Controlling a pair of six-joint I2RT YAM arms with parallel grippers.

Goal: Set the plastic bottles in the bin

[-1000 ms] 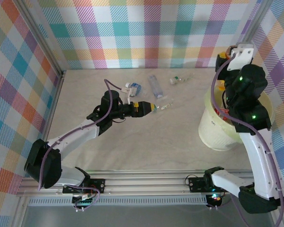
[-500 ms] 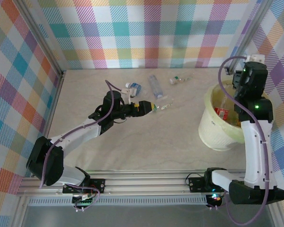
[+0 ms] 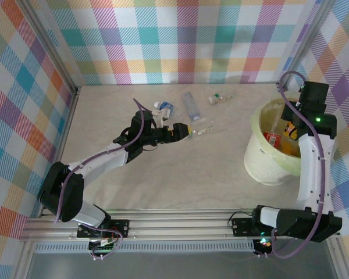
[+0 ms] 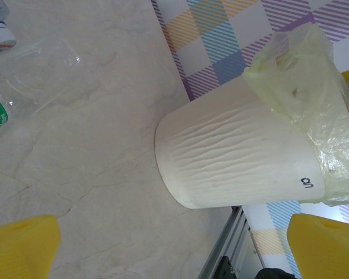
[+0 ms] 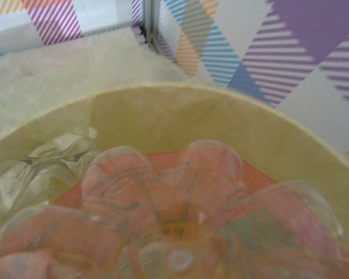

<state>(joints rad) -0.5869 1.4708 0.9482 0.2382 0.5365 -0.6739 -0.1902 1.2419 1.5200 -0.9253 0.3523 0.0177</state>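
Top external: right gripper (image 3: 289,129) has swung back above the bin (image 3: 262,158), orange-labelled bottle (image 5: 174,226) beneath, hold unclear, likely dropping; left gripper (image 3: 186,131) gapes empty near loose bottles (image 3: 190,106).

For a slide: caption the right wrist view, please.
Petal-shaped base of a clear plastic bottle, close up, framed by the round pale yellow-green plastic bin.

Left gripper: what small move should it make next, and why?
Probably ease the left gripper down a little toward the clear bottle. The bottle lies on the table well below its fingertips, and the jaws stand wide open with nothing between them.
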